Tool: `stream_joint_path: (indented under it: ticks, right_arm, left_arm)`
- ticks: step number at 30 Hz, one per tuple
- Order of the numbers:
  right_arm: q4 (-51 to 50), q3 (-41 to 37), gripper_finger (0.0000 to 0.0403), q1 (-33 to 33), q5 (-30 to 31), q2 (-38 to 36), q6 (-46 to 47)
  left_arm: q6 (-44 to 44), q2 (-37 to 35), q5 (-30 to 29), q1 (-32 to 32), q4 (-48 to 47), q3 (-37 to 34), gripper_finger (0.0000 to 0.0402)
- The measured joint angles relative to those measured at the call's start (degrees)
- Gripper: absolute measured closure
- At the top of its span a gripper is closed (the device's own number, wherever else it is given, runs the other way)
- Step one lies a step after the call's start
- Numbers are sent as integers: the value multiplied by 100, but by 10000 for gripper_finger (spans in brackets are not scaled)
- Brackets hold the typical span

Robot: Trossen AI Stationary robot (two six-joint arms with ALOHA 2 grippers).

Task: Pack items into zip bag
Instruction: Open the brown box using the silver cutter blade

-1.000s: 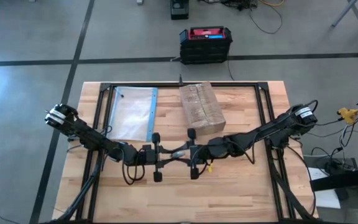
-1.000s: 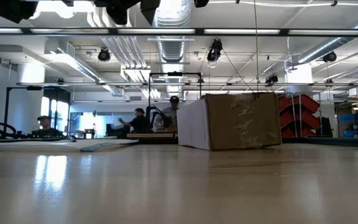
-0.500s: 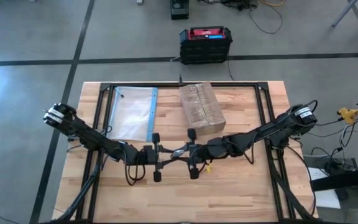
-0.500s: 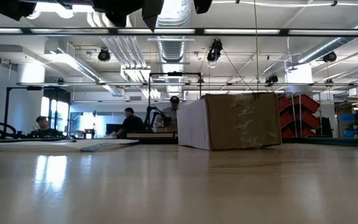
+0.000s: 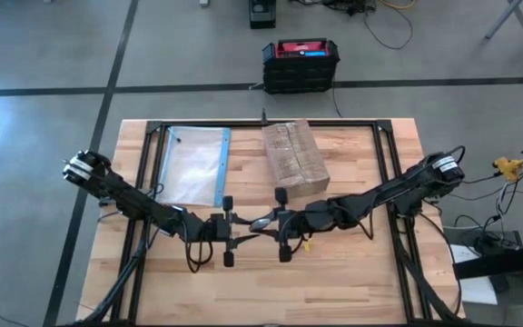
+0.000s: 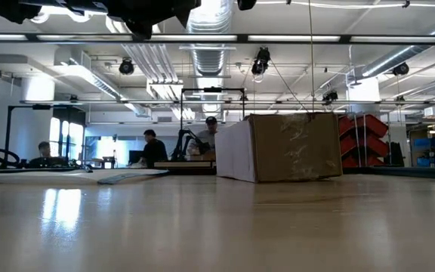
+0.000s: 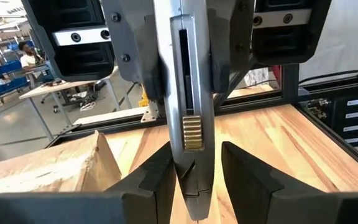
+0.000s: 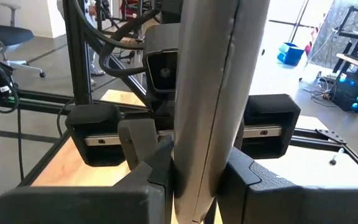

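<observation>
I can't make out any items inside the zip bag (image 5: 192, 166); they're too small from above. The grey stick (image 8: 211, 99) runs past my right wrist camera's edge.

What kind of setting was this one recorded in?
Probably a large open robotics lab or workshop: exposed ceiling ducts, a concrete floor with taped lines, people seated at workstations, and red storage bins beyond the wooden table.
</observation>
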Motion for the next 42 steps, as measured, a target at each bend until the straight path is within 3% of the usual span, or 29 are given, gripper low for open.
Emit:
stream_joint_path:
  ticks: [4, 8, 14, 23, 30, 33, 38, 42]
  right_arm:
    - [-6, 2, 344, 25, -146, 0, -43]
    - [-40, 4, 344, 25, -120, -7, -52]
    - [-10, 20, 310, 27, -176, -17, 107]
    - [-111, 13, 345, 27, -142, 13, 90]
    - [-270, 15, 330, 27, -139, 12, 302]
    - [-299, 15, 350, 53, -131, 11, 298]
    - [-436, 13, 350, 90, -124, 9, 201]
    - [-1027, 11, 350, 103, -119, -133, 283]
  left_arm:
    - [-7, 0, 9, 0, 14, 0, 317]
    - [-64, 2, -36, 0, 5, 17, 368]
    - [13, 11, -4, 0, -2, 150, 368]
    - [17, 9, 103, 2, 38, 267, 368]
    - [38, 15, 156, 6, -3, 267, 368]
    - [71, 15, 212, 9, -42, 267, 338]
    - [27, -75, 289, -4, -302, 267, 248]
    - [-100, -298, 262, -48, -818, 267, 205]
